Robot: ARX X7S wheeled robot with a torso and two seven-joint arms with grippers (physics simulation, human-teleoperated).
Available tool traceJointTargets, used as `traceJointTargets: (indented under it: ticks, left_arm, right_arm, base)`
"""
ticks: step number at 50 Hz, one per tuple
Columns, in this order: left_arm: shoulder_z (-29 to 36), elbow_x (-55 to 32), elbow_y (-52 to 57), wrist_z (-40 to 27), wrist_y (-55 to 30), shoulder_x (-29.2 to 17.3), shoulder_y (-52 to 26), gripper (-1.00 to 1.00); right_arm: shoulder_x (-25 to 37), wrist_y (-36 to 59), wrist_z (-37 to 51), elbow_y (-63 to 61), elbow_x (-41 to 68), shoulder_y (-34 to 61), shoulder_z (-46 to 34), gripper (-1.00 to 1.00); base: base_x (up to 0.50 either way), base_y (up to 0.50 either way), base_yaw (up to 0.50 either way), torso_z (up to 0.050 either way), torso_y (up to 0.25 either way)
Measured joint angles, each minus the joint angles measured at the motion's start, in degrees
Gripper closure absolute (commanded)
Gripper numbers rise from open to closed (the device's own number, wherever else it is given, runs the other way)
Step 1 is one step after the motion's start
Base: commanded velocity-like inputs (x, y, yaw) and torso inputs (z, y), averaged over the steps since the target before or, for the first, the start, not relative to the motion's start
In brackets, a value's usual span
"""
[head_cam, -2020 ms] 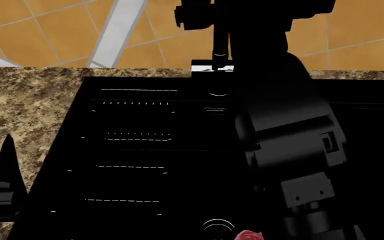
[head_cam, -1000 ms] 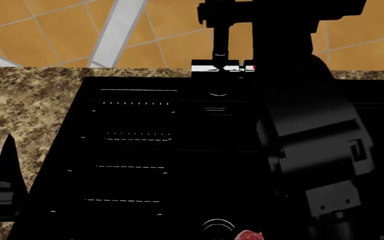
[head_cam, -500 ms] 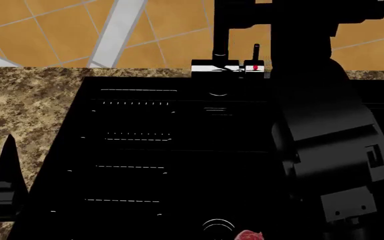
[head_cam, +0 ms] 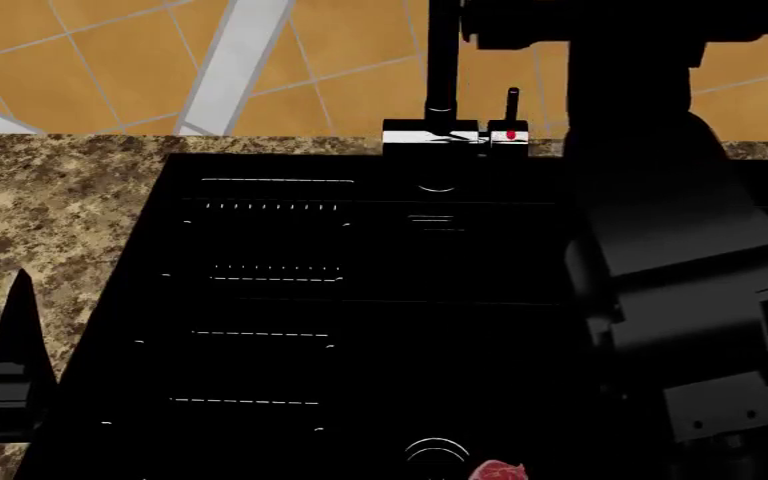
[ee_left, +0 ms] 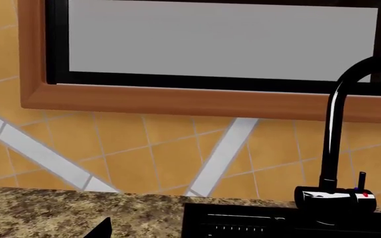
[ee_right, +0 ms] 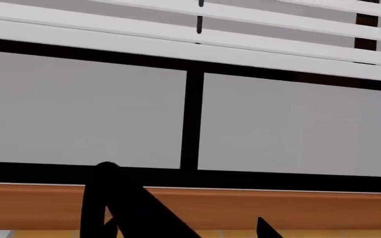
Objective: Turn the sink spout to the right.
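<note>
Clearly, the sink spout [head_cam: 440, 60] is seen at the back edge of the sink [head_cam: 291, 330], rising from a glossy base [head_cam: 454, 136] against the tiled wall; in the left wrist view it [ee_left: 330, 148] climbs straight up and then curves over near the window frame [ee_left: 177, 101]. It is judged to be a rigid, smooth metal pipe that will not bend but should pivot stiffly on its base, and its glossy surface may be slippery, so a hold or a sideways push is best taken on the upright stretch or high on the arch rather than near the base. The short lever [head_cam: 512, 104] with a red dot, just beside the pipe, should be left untouched. One spout, one lever, one base and one sink are counted. The right arm [head_cam: 684, 290] is reached up beside the spout, but its gripper is lost in black at the top of the head view, so whether it is wide or closed cannot be told. The left gripper [head_cam: 4, 370] hangs low over the countertop [head_cam: 51, 200], and its opening cannot be told either.
</note>
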Motion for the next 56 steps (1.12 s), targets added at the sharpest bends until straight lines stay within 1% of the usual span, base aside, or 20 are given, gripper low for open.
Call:
traceJointTargets:
  ticks: [31, 56]
  left_arm:
    - [0.4, -0.2, -0.3, -0.4, 0.1, -0.4, -0.2, -1.0]
    - [0.7, -0.5, -0.4, -0.7, 0.0, -0.7, -0.4, -1.0]
  right_arm:
    - [3.0, 1.3, 1.6, -1.3, 0.2, 0.8, 1.8, -1.0]
    - [3.1, -1.0, 0.4, 3.7, 0.0, 0.9, 1.5, -1.0]
  base:
    - [0.0, 0.0, 0.0, 0.0, 0.0]
    - [0.0, 0.0, 0.0, 0.0, 0.0]
